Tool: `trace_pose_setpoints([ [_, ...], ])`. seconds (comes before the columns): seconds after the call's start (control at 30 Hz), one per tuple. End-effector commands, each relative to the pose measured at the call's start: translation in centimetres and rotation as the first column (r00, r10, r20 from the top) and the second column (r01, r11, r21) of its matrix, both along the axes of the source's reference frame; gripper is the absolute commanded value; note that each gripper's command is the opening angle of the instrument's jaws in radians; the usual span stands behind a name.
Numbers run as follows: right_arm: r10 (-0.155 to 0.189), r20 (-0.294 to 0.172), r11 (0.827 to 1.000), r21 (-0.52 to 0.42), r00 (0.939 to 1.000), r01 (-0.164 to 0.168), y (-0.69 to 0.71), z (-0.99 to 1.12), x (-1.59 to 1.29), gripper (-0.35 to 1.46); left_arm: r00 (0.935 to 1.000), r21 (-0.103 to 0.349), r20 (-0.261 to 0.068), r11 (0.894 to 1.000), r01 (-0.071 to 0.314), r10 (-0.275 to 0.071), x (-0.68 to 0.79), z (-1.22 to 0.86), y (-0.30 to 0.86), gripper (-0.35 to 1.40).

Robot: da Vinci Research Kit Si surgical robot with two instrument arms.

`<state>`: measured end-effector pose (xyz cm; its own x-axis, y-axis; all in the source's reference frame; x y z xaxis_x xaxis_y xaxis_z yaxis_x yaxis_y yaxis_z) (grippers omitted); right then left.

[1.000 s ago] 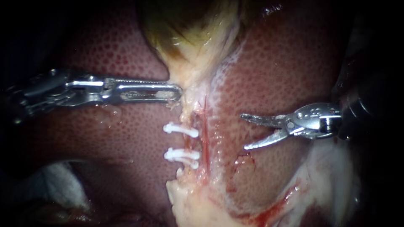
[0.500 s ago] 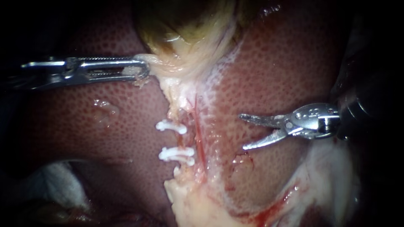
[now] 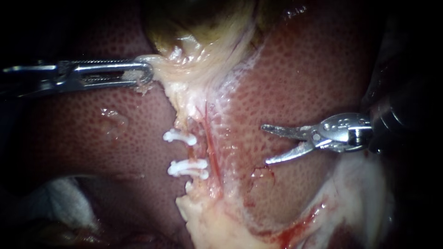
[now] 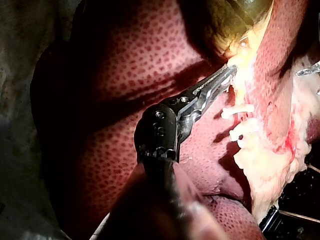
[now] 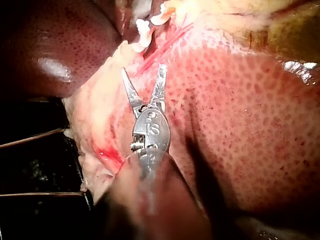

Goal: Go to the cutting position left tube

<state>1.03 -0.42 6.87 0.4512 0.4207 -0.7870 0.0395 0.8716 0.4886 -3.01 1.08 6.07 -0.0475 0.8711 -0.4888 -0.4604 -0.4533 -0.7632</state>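
Note:
My left instrument point(image 3: 144, 74) has its jaws shut on pale tissue at the neck of the gallbladder point(image 3: 203, 37) and holds it stretched to the left. Below it runs the pale left tube point(image 3: 194, 152), with one white clip point(image 3: 179, 137) above and two white clips point(image 3: 188, 168) below. A thin red tube point(image 3: 210, 147) lies just right of it. My right instrument point(image 3: 265, 144) hovers over the liver point(image 3: 300, 74), right of both tubes, blades open and empty. In the right wrist view the open blades point(image 5: 143, 68) point at the clips point(image 5: 145, 27). The left wrist view shows the shut jaws point(image 4: 227, 75) beside the clips point(image 4: 237, 110).
White gauze point(image 3: 64, 198) lies at the lower left. A lump of pale fatty tissue point(image 3: 207, 226) sits under the clips, with a bloody streak point(image 3: 295, 230) to its right. A dark grid point(image 5: 40, 165) shows beside the liver's edge in the right wrist view.
My left instrument has moved up and to the left with the gallbladder neck in its jaws, dragging the tubes and clips leftward. My right instrument has stayed still, blades open.

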Motion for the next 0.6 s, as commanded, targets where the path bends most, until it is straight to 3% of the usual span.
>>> trace_pose_setpoints([
  [0.03,0.001,0.0,1.0,0.0,1.0,-0.001,0.0,0.0,0.01,1.43,1.0,0.0,0.0,1.0,0.0,0.0,0.0,0.0,0.0,-0.35],
  [0.27,0.0,-0.005,1.0,-0.002,1.0,0.0,-0.06,0.07,0.12,1.43,1.0,0.0,-0.001,1.0,0.001,-0.001,0.0,-0.01,-0.01,-0.35],
  [0.6,-0.033,0.012,0.999,0.025,0.9994,0.033,-0.3,0.47,0.6,1.43,1.0,-0.001,-0.003,1.0,0.004,-0.004,-0.03,-0.03,-0.04,-0.35],
])
